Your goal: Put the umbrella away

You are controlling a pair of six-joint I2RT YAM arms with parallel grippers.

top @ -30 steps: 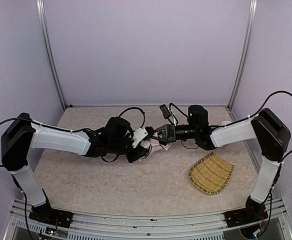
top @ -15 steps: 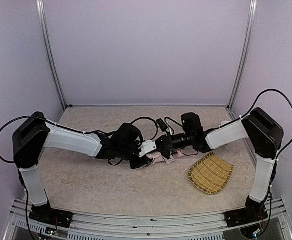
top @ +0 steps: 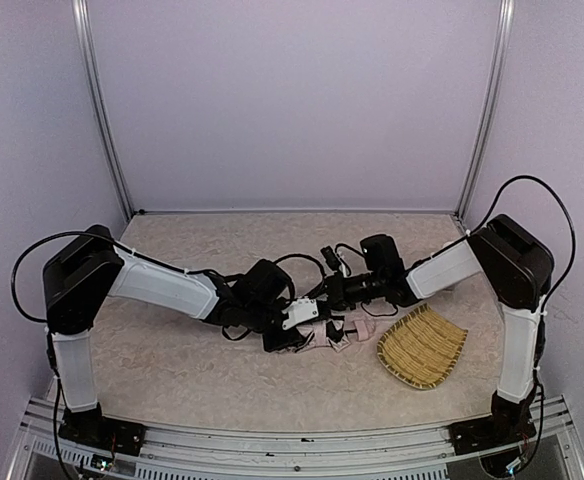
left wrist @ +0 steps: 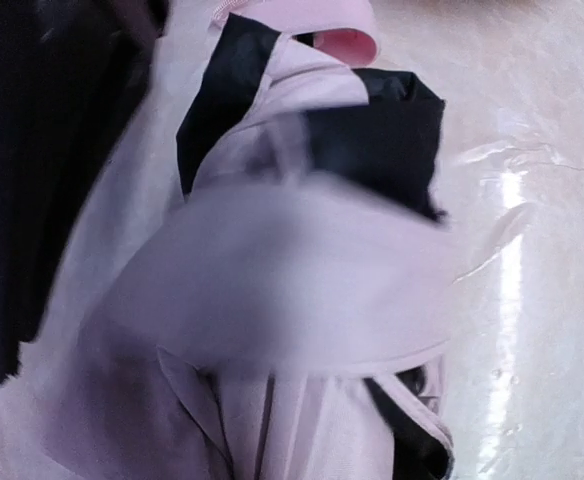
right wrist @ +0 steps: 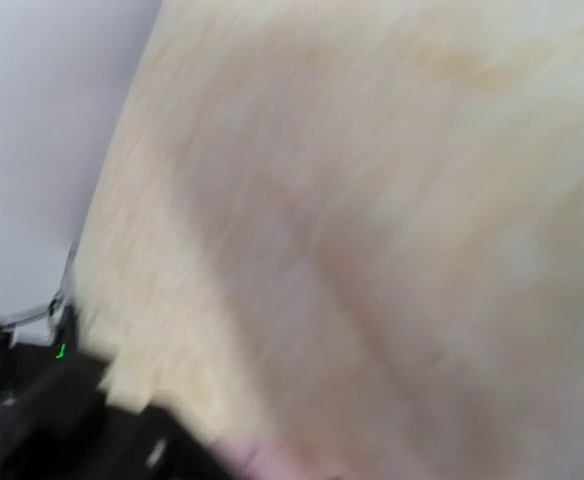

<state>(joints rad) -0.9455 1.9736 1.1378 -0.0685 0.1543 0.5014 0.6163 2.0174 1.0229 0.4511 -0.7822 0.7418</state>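
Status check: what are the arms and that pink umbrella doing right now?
Left tool gripping bunched umbrella. Right tool close beside it, grip unclear. Straw tray nearby, not blocking.

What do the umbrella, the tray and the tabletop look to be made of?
Umbrella: thin woven fabric, likely polyester, pale pink with black lining; it creases and folds softly.
Tray: woven straw or similar fibre, matt yellow with ribbed rows.
Tabletop: smooth, marble-patterned beige surface, glossy from the glare; material unclear.
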